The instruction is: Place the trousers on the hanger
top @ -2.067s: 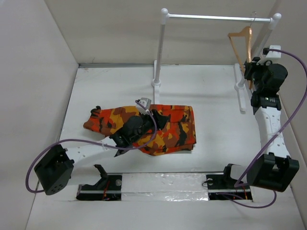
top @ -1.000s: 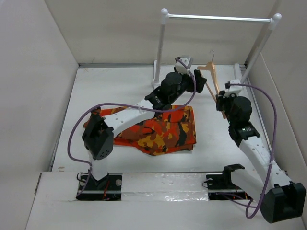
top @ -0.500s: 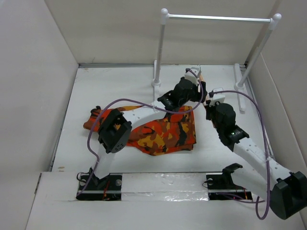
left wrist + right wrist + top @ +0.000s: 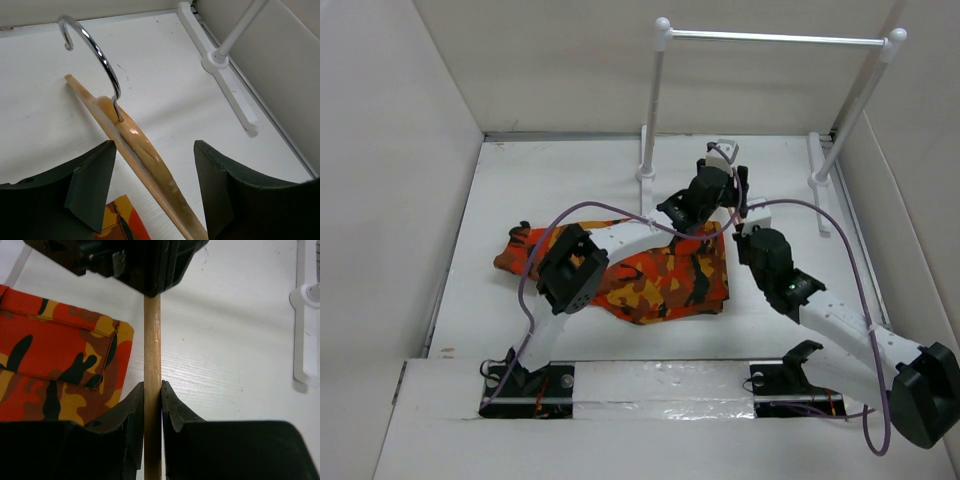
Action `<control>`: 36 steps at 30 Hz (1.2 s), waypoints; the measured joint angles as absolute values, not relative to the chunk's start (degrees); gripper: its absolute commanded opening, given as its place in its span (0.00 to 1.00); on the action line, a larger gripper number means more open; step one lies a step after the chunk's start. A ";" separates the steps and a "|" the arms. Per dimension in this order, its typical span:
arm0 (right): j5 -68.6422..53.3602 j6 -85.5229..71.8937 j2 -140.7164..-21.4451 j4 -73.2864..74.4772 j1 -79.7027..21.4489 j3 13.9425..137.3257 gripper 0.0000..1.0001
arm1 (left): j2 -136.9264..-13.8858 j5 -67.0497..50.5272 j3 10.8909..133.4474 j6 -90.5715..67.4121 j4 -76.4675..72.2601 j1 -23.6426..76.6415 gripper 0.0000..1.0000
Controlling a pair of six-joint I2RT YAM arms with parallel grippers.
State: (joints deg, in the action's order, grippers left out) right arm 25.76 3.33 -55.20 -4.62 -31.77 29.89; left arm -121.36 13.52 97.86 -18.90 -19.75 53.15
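White desk (image 4: 560,180) boxed in by pale walls. The camouflage trousers (image 4: 665,275) lie bunched on it, left of centre. At their far right corner the left hand (image 4: 154,150) gapes wide, the wooden hanger (image 4: 135,135) running between its fingers. The right hand (image 4: 152,392) is clenched tight on the hanger's bar, just beside the trousers' edge

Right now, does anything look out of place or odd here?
The hanger is off the white rail: the right gripper clamps its wooden bar beside a corner of the trousers, with the open left gripper straddling it. The trousers lie bunched on the table, not hung.
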 measured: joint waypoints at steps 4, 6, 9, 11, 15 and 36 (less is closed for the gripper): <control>28.12 2.09 -55.66 -4.08 -33.89 29.21 0.00 | -122.61 15.38 99.02 -18.04 -19.68 53.15 0.45; 29.19 1.45 -55.66 -3.42 -35.09 29.06 0.00 | -122.89 15.94 99.07 -18.06 -19.81 53.08 0.35; 31.27 0.08 -55.88 -3.42 -36.80 29.04 0.00 | -122.91 17.85 99.07 -20.21 -19.92 53.34 0.08; 32.40 -1.74 -55.92 -3.44 -38.06 29.02 0.08 | -122.91 19.55 99.09 -23.92 -20.32 53.84 0.00; 34.50 -2.90 -54.72 -1.61 -39.22 29.02 0.40 | -122.87 19.22 97.89 -23.49 -21.30 54.00 0.00; 11.60 -1.48 -43.31 14.31 -28.45 31.99 0.00 | -107.94 9.82 62.67 -39.94 -40.49 50.06 0.00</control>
State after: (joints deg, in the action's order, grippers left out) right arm 11.60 -1.48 -43.31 14.31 -28.45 31.99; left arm -107.94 9.82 62.67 -39.94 -40.49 50.06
